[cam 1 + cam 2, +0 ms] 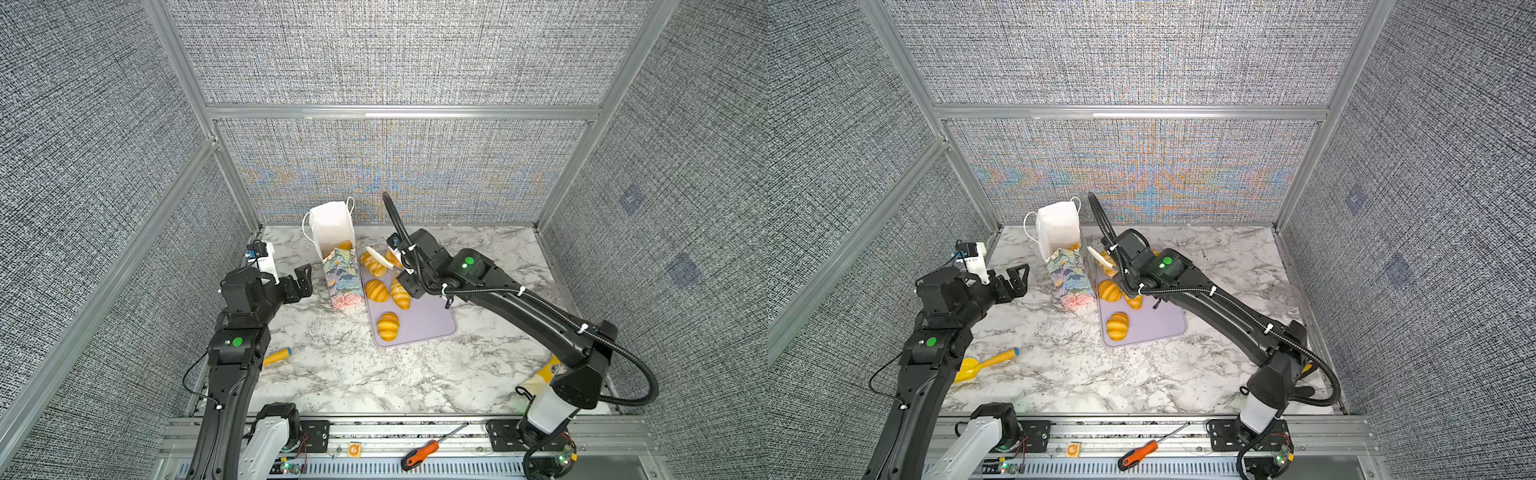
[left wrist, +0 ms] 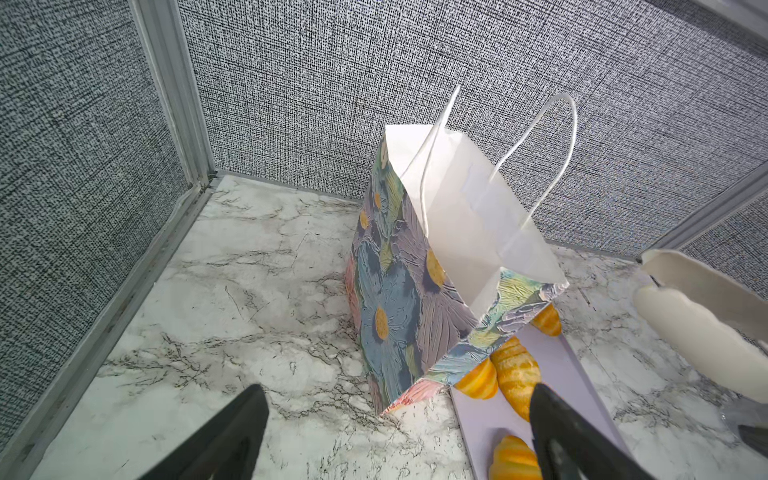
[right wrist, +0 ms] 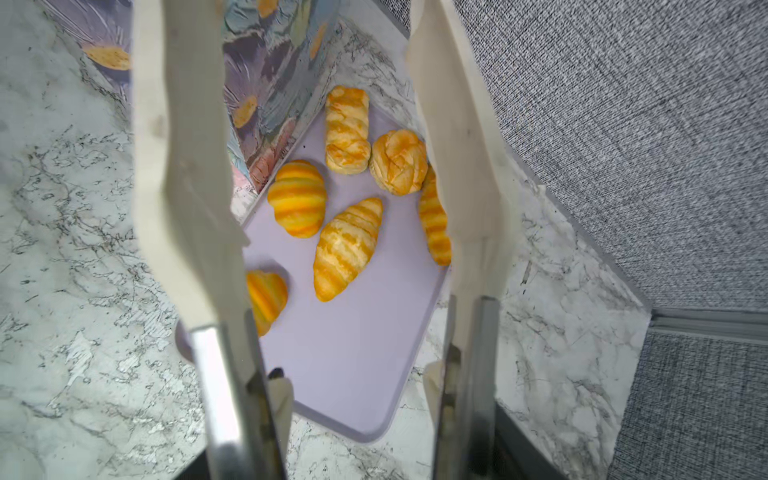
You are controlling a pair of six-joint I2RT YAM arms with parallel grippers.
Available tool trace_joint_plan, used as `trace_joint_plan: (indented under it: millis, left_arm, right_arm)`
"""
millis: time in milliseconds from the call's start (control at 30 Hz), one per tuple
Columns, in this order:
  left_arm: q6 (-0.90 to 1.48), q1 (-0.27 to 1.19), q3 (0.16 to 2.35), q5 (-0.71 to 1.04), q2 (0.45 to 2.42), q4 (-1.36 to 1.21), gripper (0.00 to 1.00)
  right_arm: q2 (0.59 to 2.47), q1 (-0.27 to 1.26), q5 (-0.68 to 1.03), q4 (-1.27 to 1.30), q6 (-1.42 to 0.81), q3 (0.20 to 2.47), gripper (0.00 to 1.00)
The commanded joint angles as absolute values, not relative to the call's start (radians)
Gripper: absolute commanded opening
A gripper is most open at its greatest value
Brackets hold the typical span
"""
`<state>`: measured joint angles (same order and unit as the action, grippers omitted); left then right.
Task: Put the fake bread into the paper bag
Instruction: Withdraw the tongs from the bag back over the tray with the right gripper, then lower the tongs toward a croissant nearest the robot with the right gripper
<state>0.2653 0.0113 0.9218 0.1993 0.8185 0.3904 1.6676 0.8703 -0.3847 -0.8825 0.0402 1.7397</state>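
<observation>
Nearby, scoop [image 1: 986,363] & screwdriver [image 1: 1138,453]; bag [image 1: 343,276] abuts tray [image 1: 424,320], tongs [image 1: 379,258] abv.

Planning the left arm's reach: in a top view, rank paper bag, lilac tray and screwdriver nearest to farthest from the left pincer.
1. paper bag, right beside the left pincer.
2. lilac tray, beyond the bag.
3. screwdriver, on the front rail.

Four views: a stereo pair overhead, one camera on each wrist.
Both top views look steeply down from the front onto the whole desk [image 1: 332,374]. The left wrist view faces the paper bag [image 2: 399,291] close by; the right wrist view looks down between tongs [image 3: 187,208] at the lilac tray [image 3: 353,353], which all four share.
</observation>
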Motion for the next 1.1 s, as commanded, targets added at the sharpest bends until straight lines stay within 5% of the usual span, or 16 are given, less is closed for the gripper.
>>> trace_joint_plan:
  millis: [0,700,1067]
  left_arm:
    - [0.253,0.01,0.928,0.257,0.82,0.357,0.99]
    - [0.284,0.028,0.897,0.279,0.788,0.347,0.99]
    - [0.295,0.131,0.878,0.128,0.739,0.37,0.99]
  right_arm:
    - [1.631,0.842,-0.324,-0.835,-0.015,1.679,0.64]
    - [1.564,0.73,-0.245,-0.893,-0.093,1.361,0.64]
    - [1.653,0.761,-0.195,-0.933,-0.164,1.358,0.63]
